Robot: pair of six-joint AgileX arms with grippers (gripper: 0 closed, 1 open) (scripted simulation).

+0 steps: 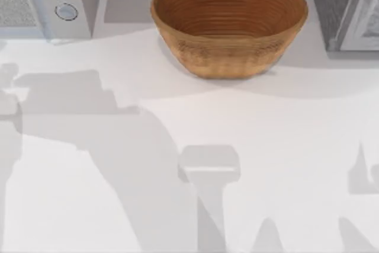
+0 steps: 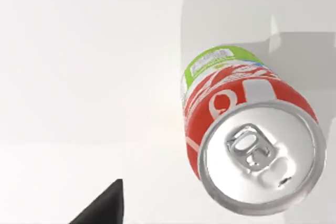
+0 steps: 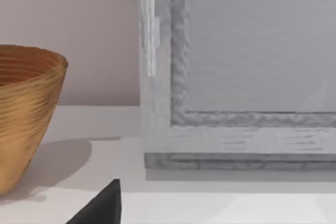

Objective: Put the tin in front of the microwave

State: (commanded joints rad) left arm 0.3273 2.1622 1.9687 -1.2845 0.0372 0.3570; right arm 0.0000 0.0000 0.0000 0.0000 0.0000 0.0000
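Left wrist view: one black fingertip (image 2: 102, 205) of our left gripper pokes in at the frame edge, a dark wedge over the plain white tabletop (image 2: 79, 77). The other finger is cut off, so we cannot tell whether the fingers are apart or together. Nothing sits against the visible tip.

Near that tip, not touching it, stands the tin (image 2: 247, 135): a small upright drink can, silver top with pull tab facing the camera, red upper band with white lettering, green lower band down at the table. It rests on the white surface inside a patch of grey shadow.

Right wrist view: one black fingertip (image 3: 100, 205) of our right gripper, again a lone wedge at the frame edge; spacing of its fingers cannot be told. Ahead of it rises a dark speckled grey appliance with a white frame (image 3: 236, 77), sitting on the table and cut off by the frame. Beside that, a round ribbed brown woven basket (image 3: 26, 119), only part of it inside the frame.

Top view: the basket (image 1: 230, 25) sits mid-table at the far edge. The light grey-white boxy microwave (image 1: 44, 1), with two round silver knobs and a grey mesh door, is at the far left corner, cropped by the frame. The speckled appliance (image 1: 346, 7) occupies the far right corner, also cropped. Arm shadows lie across the near half of the table (image 1: 284, 134).
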